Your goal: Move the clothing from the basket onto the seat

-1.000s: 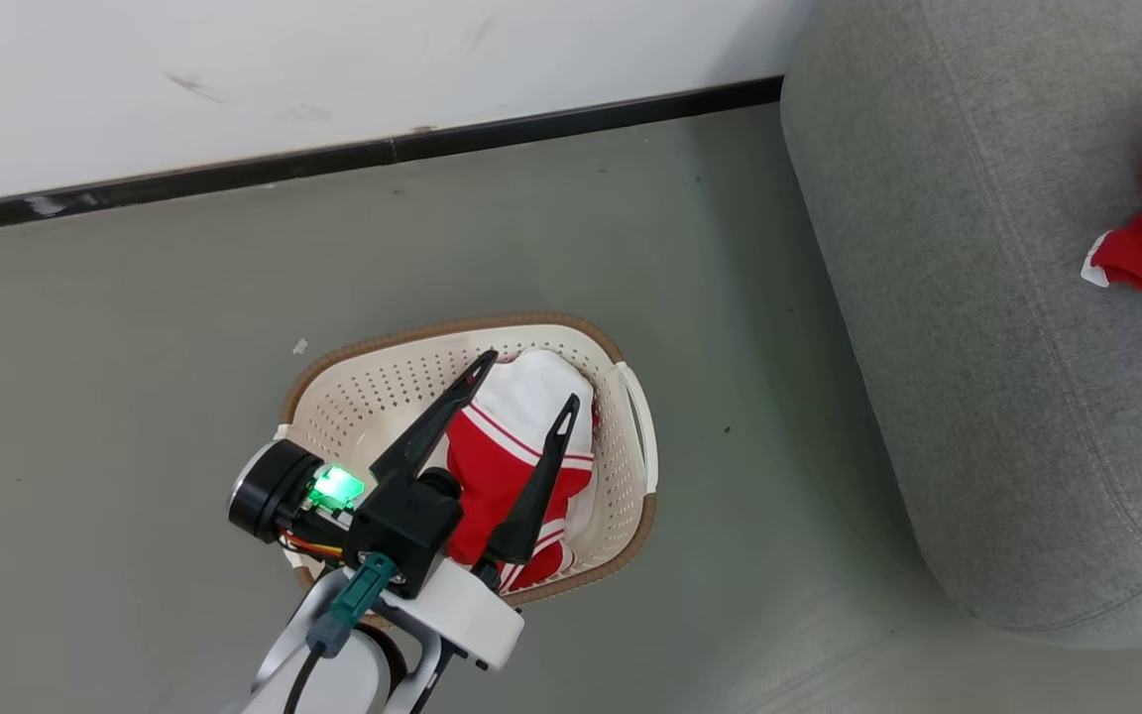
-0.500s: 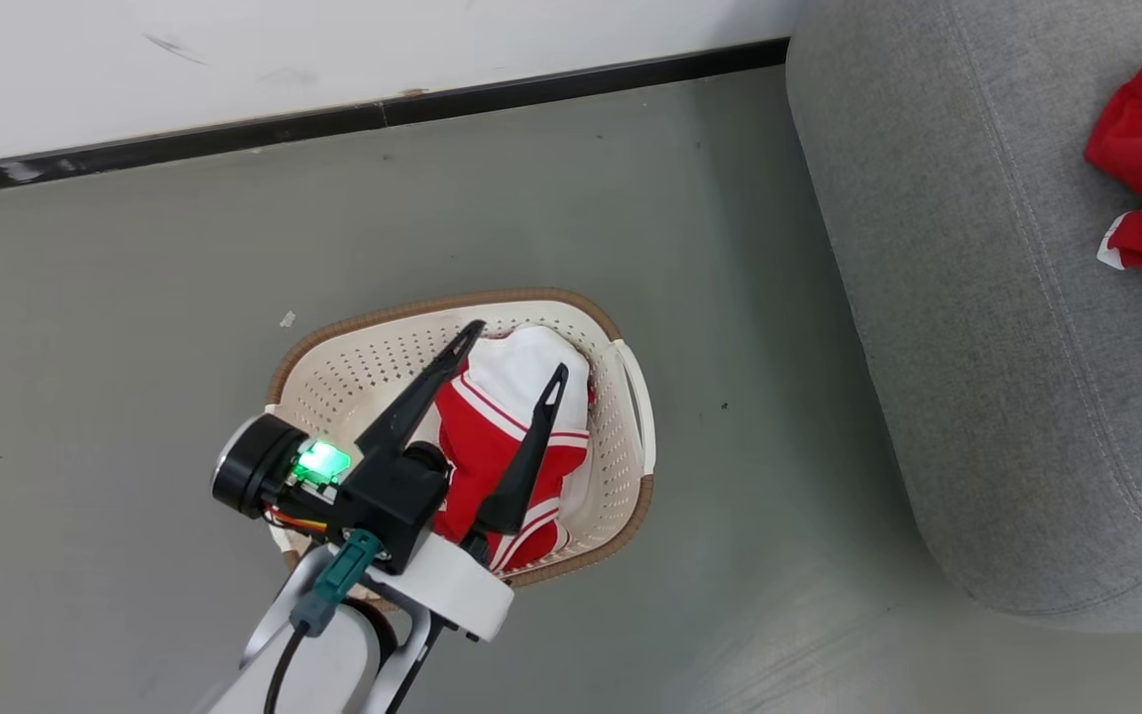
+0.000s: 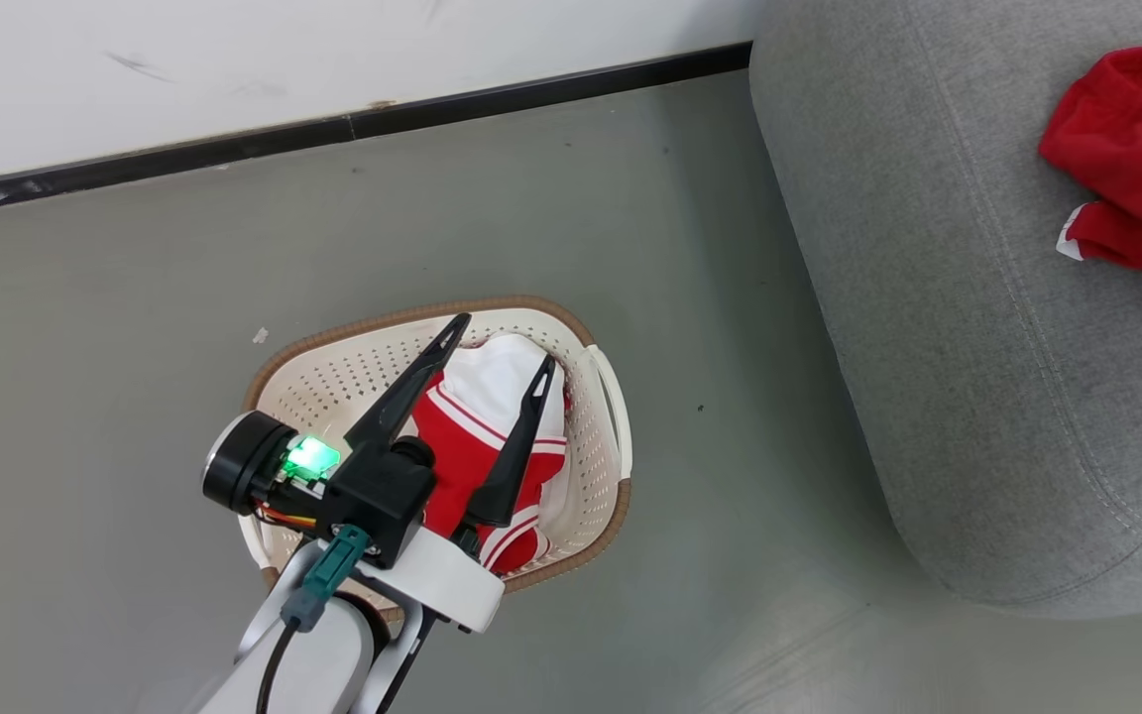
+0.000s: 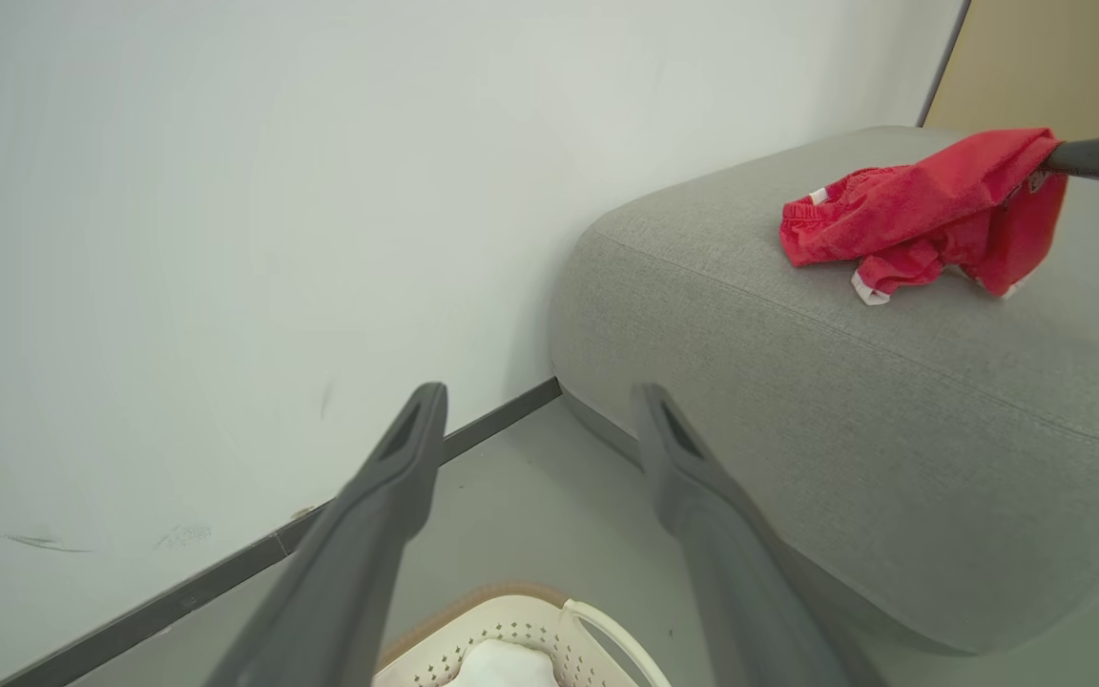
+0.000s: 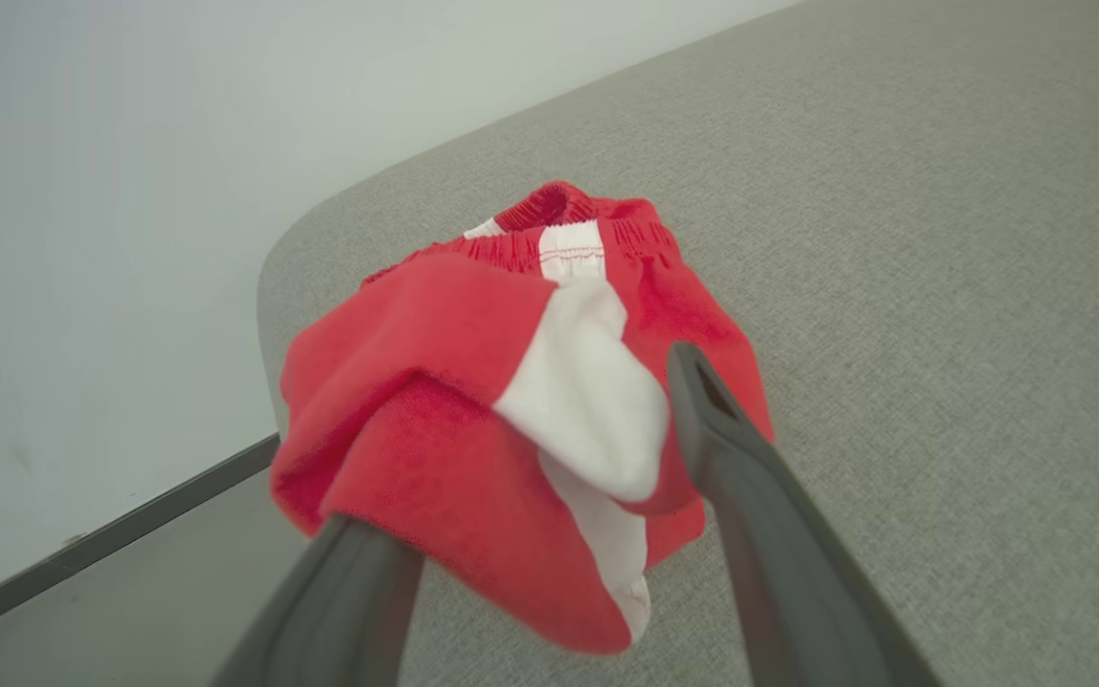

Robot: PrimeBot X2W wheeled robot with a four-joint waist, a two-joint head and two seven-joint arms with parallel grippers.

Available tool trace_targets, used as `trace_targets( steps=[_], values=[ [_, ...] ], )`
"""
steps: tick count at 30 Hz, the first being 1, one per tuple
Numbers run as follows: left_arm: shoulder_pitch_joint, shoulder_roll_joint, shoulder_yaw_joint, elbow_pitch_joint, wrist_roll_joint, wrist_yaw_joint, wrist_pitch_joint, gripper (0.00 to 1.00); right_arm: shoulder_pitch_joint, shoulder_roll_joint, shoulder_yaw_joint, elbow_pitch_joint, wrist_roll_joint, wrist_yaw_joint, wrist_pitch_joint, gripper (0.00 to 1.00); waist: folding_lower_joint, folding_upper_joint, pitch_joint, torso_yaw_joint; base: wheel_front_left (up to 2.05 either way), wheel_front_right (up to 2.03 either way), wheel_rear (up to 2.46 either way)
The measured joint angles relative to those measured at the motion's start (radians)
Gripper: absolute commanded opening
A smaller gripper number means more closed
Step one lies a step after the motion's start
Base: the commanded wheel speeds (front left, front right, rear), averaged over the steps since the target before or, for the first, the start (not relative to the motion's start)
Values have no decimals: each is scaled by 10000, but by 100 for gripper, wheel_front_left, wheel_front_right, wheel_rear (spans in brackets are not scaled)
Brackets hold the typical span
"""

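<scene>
**Over the basket: left gripper spread and empty; right gripper at the seat**

Above the basket (image 3: 333, 382), the left gripper (image 3: 502, 342) hangs with its two fingers set wide apart, holding nothing. Whether the fingers touch the cloth beneath cannot be confirmed. The basket stands on the grey floor (image 3: 135, 297), near the seat (image 3: 928, 347) but apart from it. Inside the basket, toward its right half, lies the striped garment (image 3: 472, 446) (red with white stripes, white cloth at the far end). On the seat top rests the red garment (image 3: 1116, 139), bunched. The right gripper (image 5: 521, 439) has its fingers spread wide and is not pinching. The red garment is draped over one fingertip and touches the other finger (image 5: 750, 496). In the left wrist view, one dark finger meets that garment's raised end, and the rest lies on the upholstery.
</scene>
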Motion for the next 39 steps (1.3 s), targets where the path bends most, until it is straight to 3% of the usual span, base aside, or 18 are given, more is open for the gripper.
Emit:
trace_targets(
  steps=[15, 27, 39],
  values=[
    [0, -17, 224, 219, -98, 21, -297, 100, 2254, 489, 368, -1661, 17, 0, -15, 100, -1, 0, -337, -610, 0, 0, 0],
    [10, -31, 489, 508, -255, 59, -671, 100, 3009, 382, 763, -3189, 98, 2, -15, 100, -1, 0, -847, -1155, 0, 0, 0],
    [845, 56, 1613, 1172, -823, 644, -1172, 100, 3050, 240, 2167, -4777, 61, 0, 10, 100, -1, 0, -1813, -1226, 0, 0, 0]
  ],
)
